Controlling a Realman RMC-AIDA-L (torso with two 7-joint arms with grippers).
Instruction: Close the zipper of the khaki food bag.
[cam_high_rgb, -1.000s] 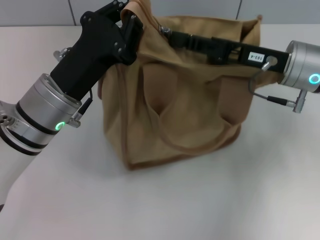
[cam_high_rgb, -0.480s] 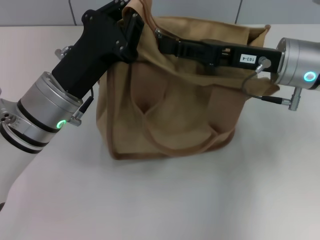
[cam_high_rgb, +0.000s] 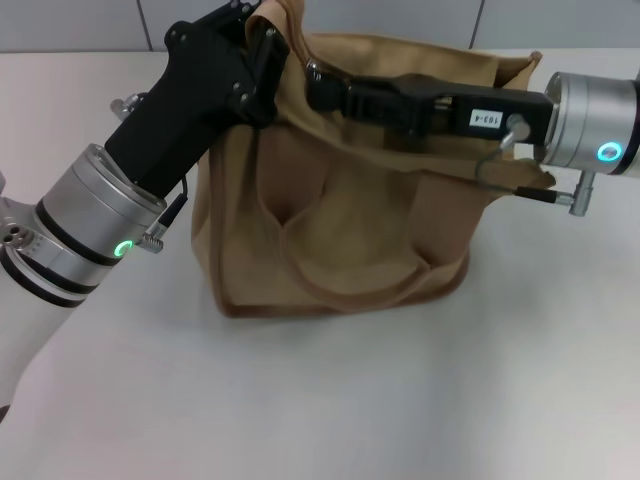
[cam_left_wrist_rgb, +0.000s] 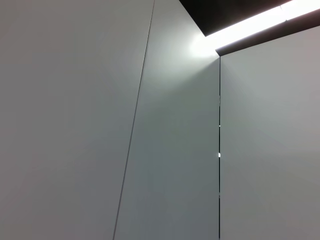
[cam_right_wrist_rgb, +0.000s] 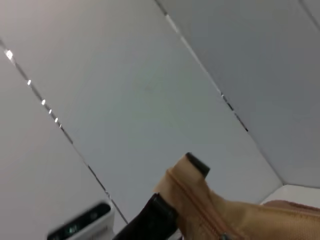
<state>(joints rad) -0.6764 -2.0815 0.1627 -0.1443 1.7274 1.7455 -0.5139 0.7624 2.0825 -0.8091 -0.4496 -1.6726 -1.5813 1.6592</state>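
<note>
The khaki food bag (cam_high_rgb: 340, 210) stands upright on the white table in the head view. My left gripper (cam_high_rgb: 262, 38) is shut on the bag's top left end and holds it up. My right gripper (cam_high_rgb: 316, 84) lies across the bag's top and reaches left, part open at the small silver pull (cam_high_rgb: 314, 69) of the zipper close to the left gripper. The arm hides most of the zipper line. The right wrist view shows the bag's raised end with its zipper tape (cam_right_wrist_rgb: 200, 200). The left wrist view shows only wall and ceiling.
The white table (cam_high_rgb: 400, 400) spreads in front of and beside the bag. Grey wall panels (cam_high_rgb: 400, 15) stand behind it. A thin cable (cam_high_rgb: 525, 192) loops from my right wrist next to the bag's right side.
My right gripper has slid left along the bag's top toward the left gripper. The bag's body has shifted left and its right side has drawn in. The left gripper has held still.
</note>
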